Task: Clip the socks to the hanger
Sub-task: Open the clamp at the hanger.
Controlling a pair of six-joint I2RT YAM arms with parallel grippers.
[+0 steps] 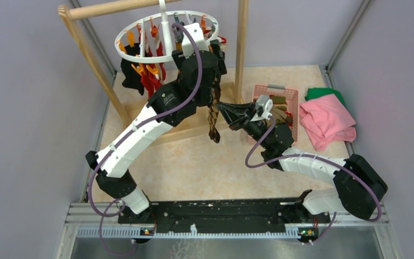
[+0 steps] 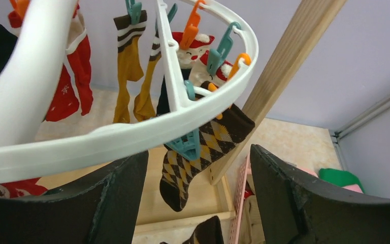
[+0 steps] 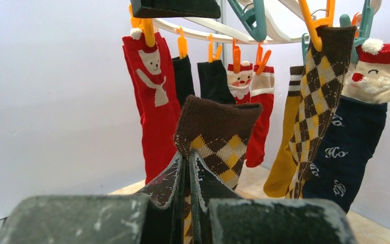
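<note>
You've got the wooden rack carrying everything, and the hanger hooked on its top bar so the ring swings free with room for socks to dangle. Most clips are loaded, with a red sock among the row. Your left arm reaches high and forward, wrist up under the ring. Your right arm bends low and angles in toward the rack's middle. The left gripper stands wide apart with nothing in it, framing an empty teal clip next to one hung argyle sock. That looks like positioning to work a clip. The right gripper is pinched tight on the loose argyle sock just below its brown cuff. The cuff stands above the fingers, below the ring, presumably so a clip can take it.
</note>
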